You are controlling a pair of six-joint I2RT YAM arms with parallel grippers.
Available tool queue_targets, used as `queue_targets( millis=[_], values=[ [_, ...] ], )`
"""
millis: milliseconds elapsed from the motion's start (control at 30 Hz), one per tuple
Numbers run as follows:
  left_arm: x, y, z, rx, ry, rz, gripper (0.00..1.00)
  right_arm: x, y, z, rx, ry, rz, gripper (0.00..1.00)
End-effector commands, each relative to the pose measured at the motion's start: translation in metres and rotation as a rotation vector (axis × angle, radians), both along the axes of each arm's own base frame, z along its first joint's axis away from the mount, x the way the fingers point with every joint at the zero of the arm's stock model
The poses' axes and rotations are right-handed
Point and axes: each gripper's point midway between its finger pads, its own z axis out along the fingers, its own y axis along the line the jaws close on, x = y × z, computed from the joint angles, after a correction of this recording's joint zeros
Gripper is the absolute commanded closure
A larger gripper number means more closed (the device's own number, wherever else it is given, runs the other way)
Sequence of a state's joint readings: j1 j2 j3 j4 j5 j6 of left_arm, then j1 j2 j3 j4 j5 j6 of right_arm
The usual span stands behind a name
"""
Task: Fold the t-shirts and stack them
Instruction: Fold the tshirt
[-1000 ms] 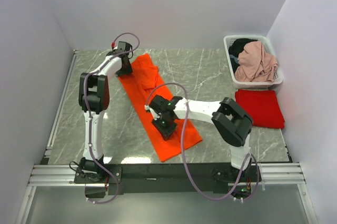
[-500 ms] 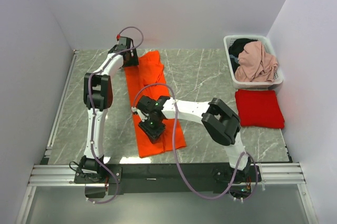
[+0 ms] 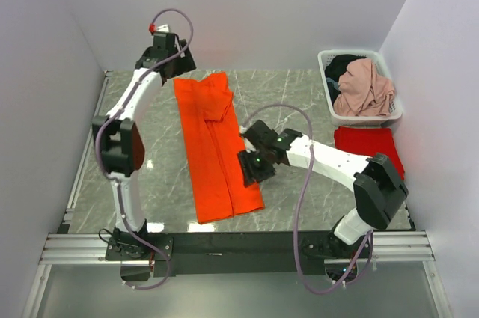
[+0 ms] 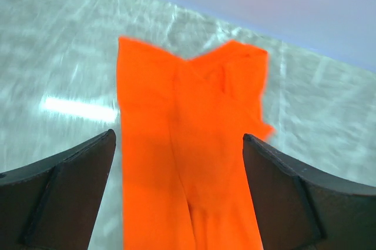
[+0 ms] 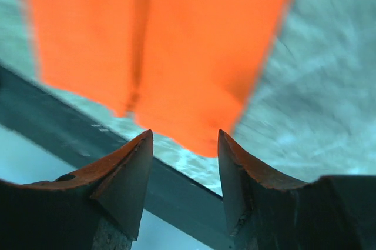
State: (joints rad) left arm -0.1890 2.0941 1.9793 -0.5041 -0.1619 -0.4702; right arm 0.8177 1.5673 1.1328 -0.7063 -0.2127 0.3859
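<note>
Top external view: found the orange t-shirt (image 3: 217, 146) spread flat on the counter (image 3: 299, 101) as one long narrow strip, folded lengthwise, running from near the back wall (image 3: 247, 11) down to just short of the front rail (image 3: 239, 247). Noted a sleeve turned in over the far end, lying a little askew on the strip. Saw the left arm (image 3: 138, 93) stretched toward the far left corner of that strip, with the left jaws raised by the wall, clear of the cloth. Saw the right arm (image 3: 329, 162) reaching in from the right, with the right jaws at the strip's right edge, toward its near end. Found the red t-shirt (image 3: 368, 153) folded into a neat rectangle at the counter's right side, well apart from the orange one and just in front of the white basket (image 3: 367, 120). Made out a pink garment (image 3: 365, 86) heaped in that basket beside a dark garment (image 3: 343, 66).

Left wrist view: looked down on the strip's far end, notched like a shallow V, with the cloth showing between the left jaws. Found those jaws standing wide apart, gripping nothing.

Right wrist view: looked past the right jaws at the strip's near end and the rail beyond, all blurred. Found those jaws parted, with a plain gap between the tips and no cloth caught in it.
</note>
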Motion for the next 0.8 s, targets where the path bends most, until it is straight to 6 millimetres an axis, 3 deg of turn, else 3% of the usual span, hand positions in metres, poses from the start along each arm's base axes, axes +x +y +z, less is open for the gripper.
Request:
queue_targets(
  millis=[0,33,67,100,133,167,200,233,267,300,333,367,467,533,633,767],
  values=[
    [-0.054,-0.003,0.017,-0.061,0.057,0.041,0.05,-0.010,-0.015,-0.017,0.004,0.048,-0.090,0.44],
    [-0.071,-0.003,0.010,-0.057,0.102,0.046,0.06,-0.012,-0.015,-0.018,0.017,0.065,-0.103,0.44],
    [-0.096,-0.008,-0.019,-0.051,0.186,0.053,0.06,-0.015,-0.018,-0.023,0.020,0.073,-0.114,0.43],
    [-0.116,-0.009,-0.010,-0.061,0.186,0.051,0.07,-0.016,-0.019,-0.025,0.025,0.081,-0.125,0.42],
    [-0.137,-0.016,-0.020,-0.055,0.226,0.038,0.07,-0.017,-0.019,-0.027,0.032,0.096,-0.135,0.42],
    [-0.167,-0.015,-0.051,-0.047,0.311,0.054,0.08,-0.017,-0.023,-0.031,0.028,0.106,-0.153,0.41],
    [-0.187,-0.014,-0.043,-0.057,0.303,0.059,0.08,-0.018,-0.023,-0.033,0.031,0.111,-0.160,0.41],
    [-0.209,-0.022,-0.054,-0.069,0.344,0.058,0.08,-0.018,-0.023,-0.036,0.031,0.116,-0.165,0.41],
    [-0.242,-0.018,-0.083,-0.054,0.428,0.064,0.09,-0.021,-0.024,-0.040,0.029,0.129,-0.165,0.41],
    [-0.261,-0.021,-0.080,-0.081,0.427,0.053,0.09,-0.022,-0.025,-0.043,0.026,0.139,-0.167,0.41],
    [-0.281,-0.029,-0.088,-0.104,0.459,0.058,0.09,-0.023,-0.025,-0.044,0.026,0.143,-0.167,0.41],
    [-0.312,-0.025,-0.104,-0.105,0.505,0.061,0.10,-0.024,-0.024,-0.049,0.028,0.153,-0.167,0.41],
    [-0.365,-0.040,-0.128,-0.182,0.608,0.043,0.11,-0.026,-0.028,-0.056,0.011,0.158,-0.178,0.43],
    [-0.384,-0.052,-0.124,-0.247,0.610,0.013,0.12,-0.027,-0.031,-0.062,-0.007,0.165,-0.191,0.44],
    [-0.407,-0.050,-0.133,-0.251,0.669,0.000,0.12,-0.031,-0.035,-0.071,-0.031,0.189,-0.200,0.46],
    [-0.423,-0.045,-0.137,-0.215,0.741,-0.021,0.14,-0.035,-0.042,-0.078,-0.060,0.200,-0.215,0.49]
  ],
)
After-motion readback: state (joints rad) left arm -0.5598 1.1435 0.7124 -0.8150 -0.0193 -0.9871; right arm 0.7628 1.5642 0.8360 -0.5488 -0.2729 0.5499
